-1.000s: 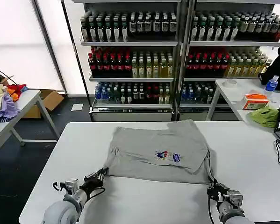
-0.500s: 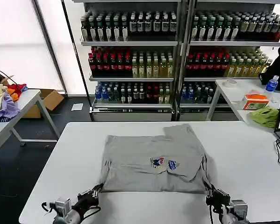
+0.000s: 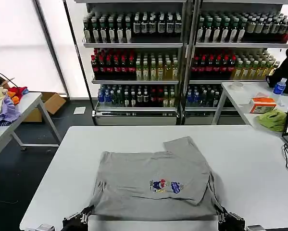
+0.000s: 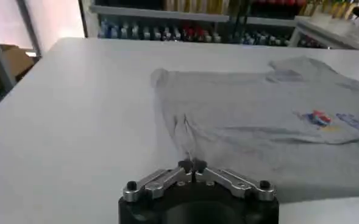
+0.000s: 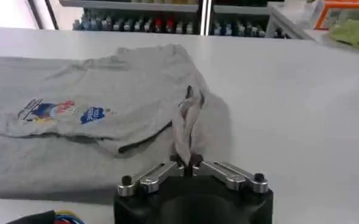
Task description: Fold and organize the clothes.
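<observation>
A: Where is the light grey cotton shirt with a small multicoloured chest print (image 3: 153, 185)?

B: Spread on the white table (image 3: 62, 163), its near hem at the front edge.

A: And the grippers?

B: The left gripper (image 4: 192, 165) and the right gripper (image 5: 186, 162) are each closed, pinching a near hem corner.

A: How will it handle?

B: Probably soft, light and floppy; corners seem the best holds.

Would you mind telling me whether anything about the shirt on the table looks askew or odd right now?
Yes. The grey shirt lies skewed, one folded flap poking out at its far edge. Its near corners are bunched into ridges where the left gripper and right gripper pinch them, jaws shut, at the white table's near edge.
</observation>
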Robot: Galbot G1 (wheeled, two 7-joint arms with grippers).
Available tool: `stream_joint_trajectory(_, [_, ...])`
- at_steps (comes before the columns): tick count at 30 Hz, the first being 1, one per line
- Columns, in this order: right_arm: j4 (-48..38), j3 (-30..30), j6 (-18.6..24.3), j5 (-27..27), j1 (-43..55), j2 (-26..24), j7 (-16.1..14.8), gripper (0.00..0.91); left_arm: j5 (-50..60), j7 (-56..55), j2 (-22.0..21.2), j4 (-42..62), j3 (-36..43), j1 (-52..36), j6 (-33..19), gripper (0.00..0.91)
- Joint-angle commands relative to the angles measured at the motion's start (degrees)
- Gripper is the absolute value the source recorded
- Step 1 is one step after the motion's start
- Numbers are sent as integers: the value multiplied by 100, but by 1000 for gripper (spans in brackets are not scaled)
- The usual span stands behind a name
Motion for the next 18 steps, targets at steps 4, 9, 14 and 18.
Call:
stream_joint_trajectory(4, [415,999,-8,349,72,-132,-70,907,172,-3,-97,-498,-657,450,93,907])
stream_joint_trajectory(9, [-149,998,-67,689,1410,-616,-338,907,-69,55,-9,-608,-1065,116,93,907])
stream_joint_trajectory(14, [-1532,-124,-246,847,3646,-923,-692,907,-439,405,408,28,-906,-1152,86,907])
stream_joint_trajectory(18, [-3109,-1005,-241,630,5179,-807,-1196,907,-489,705,756,1000,-283,-2294,86,907])
